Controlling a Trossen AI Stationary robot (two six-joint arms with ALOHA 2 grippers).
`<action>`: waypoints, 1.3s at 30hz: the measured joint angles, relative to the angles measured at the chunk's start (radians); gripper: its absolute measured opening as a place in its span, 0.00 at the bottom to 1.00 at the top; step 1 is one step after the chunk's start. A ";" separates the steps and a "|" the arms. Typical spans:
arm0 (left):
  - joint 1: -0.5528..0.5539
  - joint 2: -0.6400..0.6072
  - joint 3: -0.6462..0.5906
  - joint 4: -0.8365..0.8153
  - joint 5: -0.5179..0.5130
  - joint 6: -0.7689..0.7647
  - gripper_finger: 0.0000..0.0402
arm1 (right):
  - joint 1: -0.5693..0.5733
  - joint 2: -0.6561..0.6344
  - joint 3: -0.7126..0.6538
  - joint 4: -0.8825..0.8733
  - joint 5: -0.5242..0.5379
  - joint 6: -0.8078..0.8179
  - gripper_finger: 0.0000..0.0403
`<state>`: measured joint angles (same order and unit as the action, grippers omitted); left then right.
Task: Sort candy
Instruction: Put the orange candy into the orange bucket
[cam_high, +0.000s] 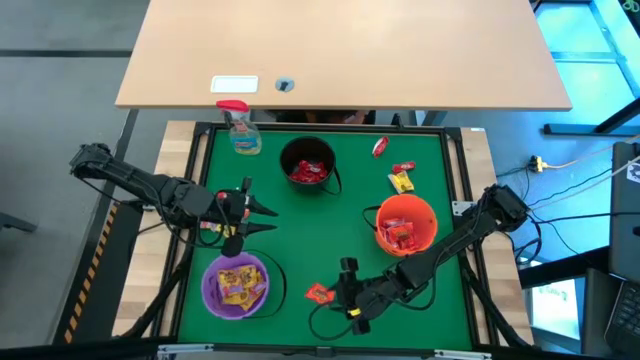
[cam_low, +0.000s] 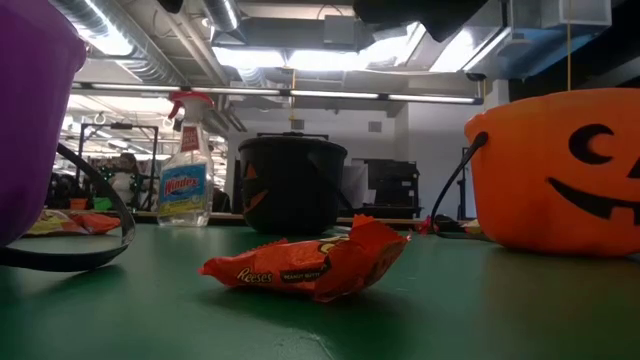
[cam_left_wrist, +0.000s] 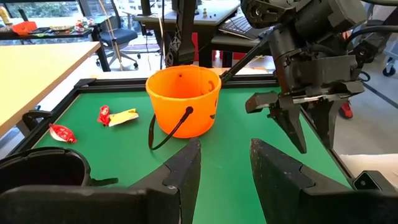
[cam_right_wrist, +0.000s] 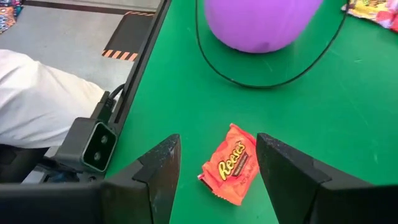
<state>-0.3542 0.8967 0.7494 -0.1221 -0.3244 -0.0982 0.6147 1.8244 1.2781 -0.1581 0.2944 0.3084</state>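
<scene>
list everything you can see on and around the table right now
black bucket: one, back centre of the green mat, red candy inside
orange bucket: one, right side, orange-red candy inside
purple bucket: one, front left, yellow candy inside
loose candy: orange packet at front centre; red one, red and yellow ones at back right
spray bottle: one, clear with red top, back left corner
wooden table: one, behind the mat
left tool: open, empty, between black and purple buckets
right tool: open, above and short of the orange packet
</scene>
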 joint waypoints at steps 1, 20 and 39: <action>0.000 0.000 0.000 0.000 0.000 0.000 0.32 | 0.000 0.000 0.000 0.000 0.007 0.000 0.51; 0.000 0.000 0.000 -0.001 0.000 -0.005 0.32 | 0.000 0.001 0.000 0.000 0.046 0.001 0.51; 0.000 0.000 0.000 -0.005 -0.007 -0.004 0.32 | 0.000 0.011 -0.001 0.013 0.068 -0.028 0.51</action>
<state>-0.3538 0.8967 0.7494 -0.1276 -0.3316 -0.1024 0.6144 1.8355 1.2770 -0.1452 0.3627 0.2802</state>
